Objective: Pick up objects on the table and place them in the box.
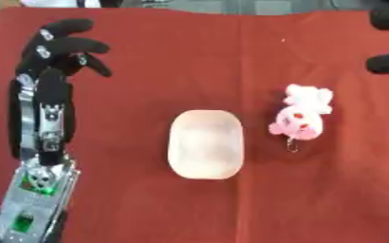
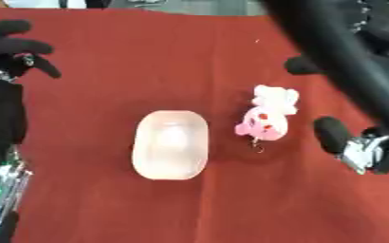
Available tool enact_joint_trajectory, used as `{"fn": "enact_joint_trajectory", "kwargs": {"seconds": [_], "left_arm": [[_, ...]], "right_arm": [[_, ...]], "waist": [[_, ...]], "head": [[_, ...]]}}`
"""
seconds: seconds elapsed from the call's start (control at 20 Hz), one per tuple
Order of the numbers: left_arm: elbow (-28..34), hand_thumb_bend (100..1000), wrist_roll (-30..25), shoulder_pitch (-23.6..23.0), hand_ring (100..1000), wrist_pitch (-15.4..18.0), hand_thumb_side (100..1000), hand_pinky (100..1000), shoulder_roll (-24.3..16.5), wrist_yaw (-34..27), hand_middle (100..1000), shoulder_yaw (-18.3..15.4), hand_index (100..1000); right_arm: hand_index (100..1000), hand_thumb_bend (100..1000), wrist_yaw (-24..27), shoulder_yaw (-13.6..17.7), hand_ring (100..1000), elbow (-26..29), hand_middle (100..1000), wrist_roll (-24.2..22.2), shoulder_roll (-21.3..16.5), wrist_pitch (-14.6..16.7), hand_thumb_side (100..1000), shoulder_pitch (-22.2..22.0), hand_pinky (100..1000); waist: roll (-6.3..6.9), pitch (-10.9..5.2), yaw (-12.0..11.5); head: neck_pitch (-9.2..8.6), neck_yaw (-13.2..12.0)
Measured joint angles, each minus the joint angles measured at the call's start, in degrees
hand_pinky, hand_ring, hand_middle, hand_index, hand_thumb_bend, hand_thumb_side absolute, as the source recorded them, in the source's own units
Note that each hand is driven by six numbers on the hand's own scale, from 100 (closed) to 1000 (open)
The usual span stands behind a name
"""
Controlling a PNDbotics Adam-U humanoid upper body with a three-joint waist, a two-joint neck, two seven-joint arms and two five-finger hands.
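Observation:
A pale pink rounded square box (image 1: 204,144) sits in the middle of the red tablecloth (image 1: 189,61), open side up, with nothing in it. To its right lies a pink and white plush toy (image 1: 302,117) with a small metal ring at its lower end. My left hand (image 1: 58,52) is at the far left, black fingers relaxed and spread, holding nothing. My right hand (image 2: 347,137) hovers just right of the toy, fingers spread apart and not touching it. A blurred black bar crosses the upper right of the right eye view.
The red cloth covers the whole table up to a pale far edge (image 1: 231,7). My left forearm (image 1: 36,190), with silver parts and green lights, runs along the left side.

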State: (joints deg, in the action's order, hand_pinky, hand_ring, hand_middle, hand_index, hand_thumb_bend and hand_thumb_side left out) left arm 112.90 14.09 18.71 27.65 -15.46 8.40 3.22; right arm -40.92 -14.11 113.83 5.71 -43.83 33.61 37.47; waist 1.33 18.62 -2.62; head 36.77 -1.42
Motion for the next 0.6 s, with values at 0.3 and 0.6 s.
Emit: {"fn": "enact_joint_trajectory", "kwargs": {"seconds": [0.3, 0.6], "left_arm": [[0.21, 100, -1.12, 1.16, 636, 0.12, 849, 411, 0.52, -0.66, 718, 0.89, 692], [0.25, 100, -2.19, 2.3, 635, 0.14, 849, 410, 1.04, -1.6, 718, 1.82, 691]], "right_arm": [[775, 159, -2.65, -1.46, 835, -2.11, 883, -4.0, 1.14, -1.01, 878, 3.68, 756], [769, 169, -6.73, -2.92, 827, -7.59, 877, -5.9, 3.07, -0.49, 850, 5.58, 745]], "waist": [[-0.04, 0.22, -1.58], [-0.07, 1.0, -3.2]], "head": [[-0.84, 0.94], [-1.13, 1.67]]}}
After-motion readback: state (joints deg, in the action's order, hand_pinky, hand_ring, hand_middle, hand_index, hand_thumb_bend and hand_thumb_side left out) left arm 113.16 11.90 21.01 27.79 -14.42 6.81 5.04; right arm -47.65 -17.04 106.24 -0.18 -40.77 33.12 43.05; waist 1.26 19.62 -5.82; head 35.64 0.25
